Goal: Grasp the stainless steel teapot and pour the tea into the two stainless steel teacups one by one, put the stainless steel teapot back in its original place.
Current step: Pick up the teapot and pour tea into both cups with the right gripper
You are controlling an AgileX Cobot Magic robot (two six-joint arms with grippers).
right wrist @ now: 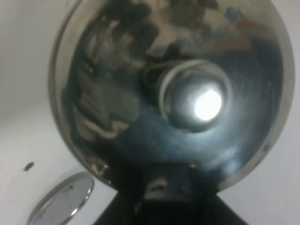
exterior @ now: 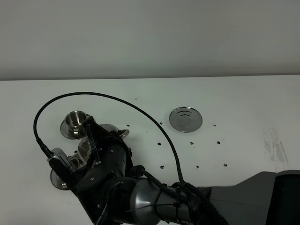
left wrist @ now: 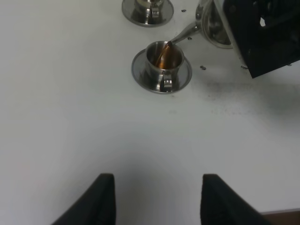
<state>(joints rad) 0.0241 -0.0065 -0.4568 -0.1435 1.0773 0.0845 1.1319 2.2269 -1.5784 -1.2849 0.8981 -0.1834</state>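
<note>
Half done at best, at a guess. Pouring amber tea from teapot (left wrist: 213, 26) spout into near cup (left wrist: 164, 61) at this moment. Cannot tell whether far cup (exterior: 75, 123) holds tea yet. Right gripper (exterior: 93, 145) clamped on teapot handle, reaching across to the left side, pot tilted just beside both cups. Left gripper (left wrist: 157, 187) parted and empty, well apart from the cups. Left to do: finish this pour, perhaps fill far cup, then set teapot on bare coaster (exterior: 186, 118), well off to the right.
</note>
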